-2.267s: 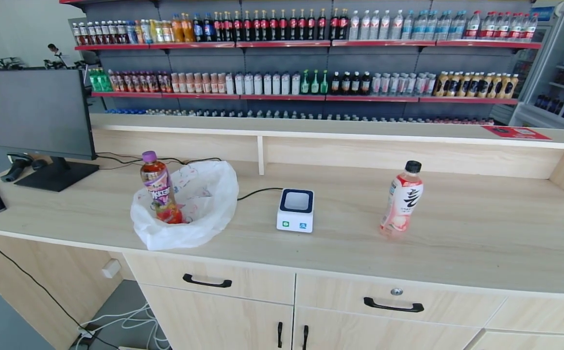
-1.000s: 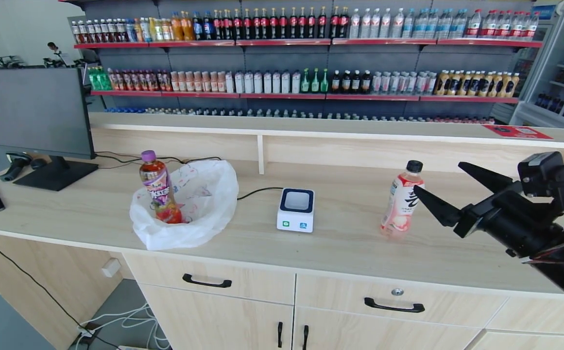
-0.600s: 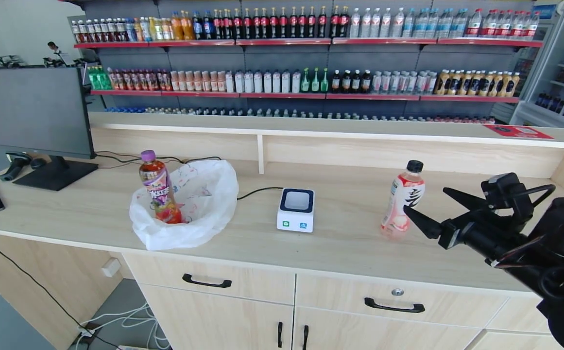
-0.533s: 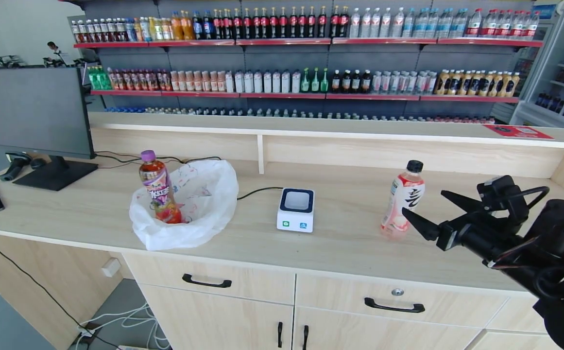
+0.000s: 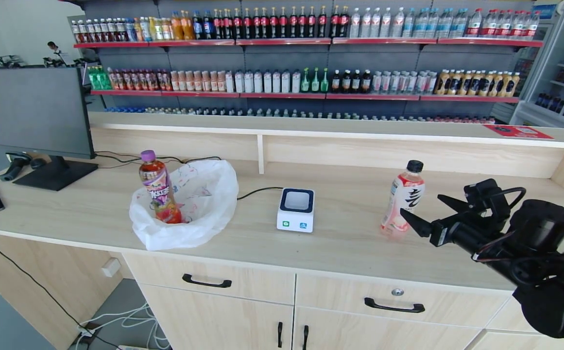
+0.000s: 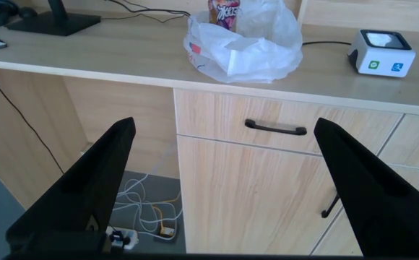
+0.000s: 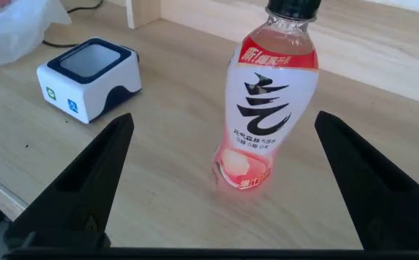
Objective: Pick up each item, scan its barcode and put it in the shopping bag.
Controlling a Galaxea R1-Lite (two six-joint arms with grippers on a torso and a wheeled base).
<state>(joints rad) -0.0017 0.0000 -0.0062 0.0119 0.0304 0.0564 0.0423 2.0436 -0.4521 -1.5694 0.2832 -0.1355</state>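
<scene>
Head cam overlooks counter (image 5: 340,243); R wrist close on bottle (image 7: 271,101), L wrist low; all share scanner (image 5: 295,210).

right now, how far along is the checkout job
Done: the purple-capped red drink bottle stands in the white plastic shopping bag. In hand: nothing; the open right tool is beside the black-capped pink bottle, not gripping it. To do: grasp that bottle, scan it at the white box scanner, bag it.

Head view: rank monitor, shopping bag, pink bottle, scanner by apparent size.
1. monitor, largest, by a small margin
2. shopping bag, nearly as large
3. pink bottle, taller than the scanner
4. scanner, smallest
</scene>
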